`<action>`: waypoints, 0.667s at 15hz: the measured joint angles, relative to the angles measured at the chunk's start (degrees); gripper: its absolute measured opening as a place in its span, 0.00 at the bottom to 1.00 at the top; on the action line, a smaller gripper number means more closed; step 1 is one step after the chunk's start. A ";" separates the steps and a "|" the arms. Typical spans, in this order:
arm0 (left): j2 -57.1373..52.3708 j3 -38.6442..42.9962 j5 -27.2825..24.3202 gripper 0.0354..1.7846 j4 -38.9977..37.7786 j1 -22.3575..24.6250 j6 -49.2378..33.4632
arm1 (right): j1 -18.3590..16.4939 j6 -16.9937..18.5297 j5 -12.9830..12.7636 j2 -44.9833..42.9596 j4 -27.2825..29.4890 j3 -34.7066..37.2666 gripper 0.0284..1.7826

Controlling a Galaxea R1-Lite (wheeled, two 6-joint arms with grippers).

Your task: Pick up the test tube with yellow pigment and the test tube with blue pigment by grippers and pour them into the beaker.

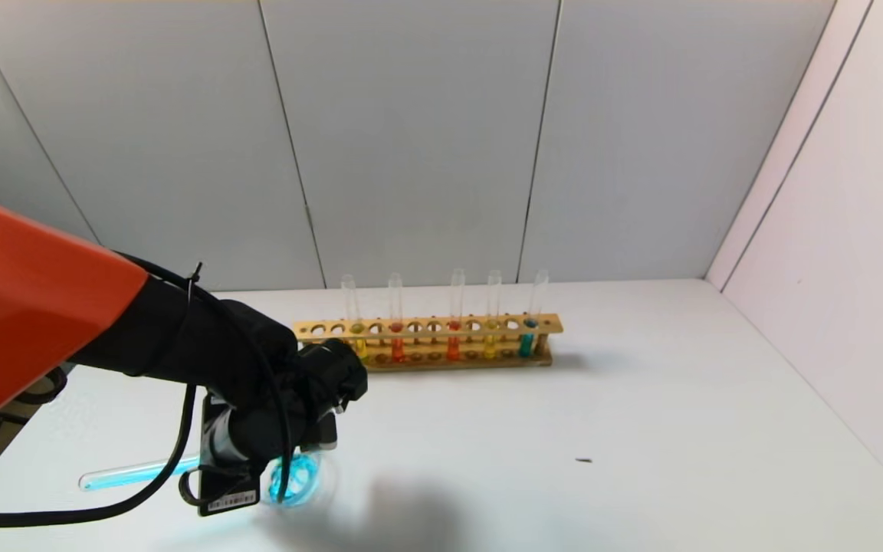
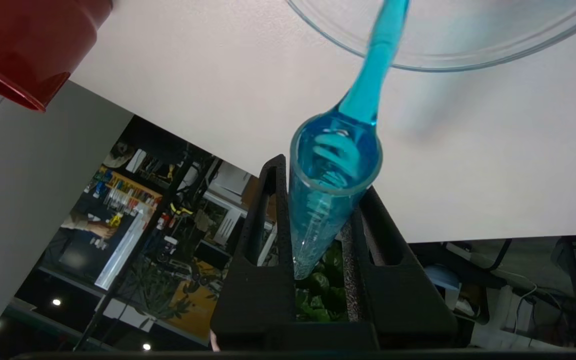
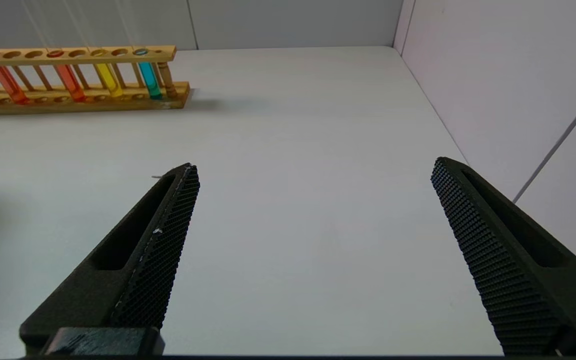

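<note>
Blue tube lay nearly level in the left gripper, whose fingers were clenched on its glass just behind the mouth, so that the open end hung over the beaker and a blue stream ran from the lip down into it. Tipping it that far, with the round end out to the robot's left in the head view, was what let the liquid drain; the beaker stood on the table at the near left, already tinted blue. A red cup stood near it. Yellow tubes waited upright in the wooden rack at the back, among orange-red ones and a second blue one. The right gripper hung released, its fingers wide apart, above bare table to the right of the rack. White and matte, the table was walled by pale grey panels behind and on the right.
</note>
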 joint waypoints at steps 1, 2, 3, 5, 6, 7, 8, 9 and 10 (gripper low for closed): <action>0.22 -1.02 0.01 0.16 1.69 0.00 -0.10 | 0.00 0.00 0.00 0.00 0.00 0.00 0.95; 0.51 -1.72 0.00 0.16 2.40 0.00 -0.11 | 0.00 -0.02 0.02 0.00 0.00 0.00 0.95; 0.77 -2.24 0.01 0.16 2.54 0.00 -0.07 | 0.00 -0.02 0.02 0.00 0.00 0.00 0.95; 1.56 -3.18 0.00 0.16 2.76 0.00 -0.11 | 0.00 0.00 0.00 0.00 0.00 0.00 0.95; 1.97 -3.54 0.01 0.16 2.82 0.00 -0.13 | 0.00 0.02 0.00 0.00 0.00 0.00 0.95; 2.41 -3.82 0.20 0.16 2.96 0.00 -0.13 | 0.00 -0.02 0.02 0.00 0.02 0.00 0.95; 2.83 -4.17 0.54 0.16 3.56 0.00 -0.18 | 0.00 0.00 0.02 0.00 0.02 0.00 0.95; 3.19 -4.55 0.85 0.16 4.39 0.00 -0.16 | 0.00 -0.02 0.00 0.00 0.00 0.00 0.95; 3.57 -5.02 1.02 0.16 4.96 0.00 -0.20 | 0.00 0.00 0.00 0.00 0.00 0.00 0.95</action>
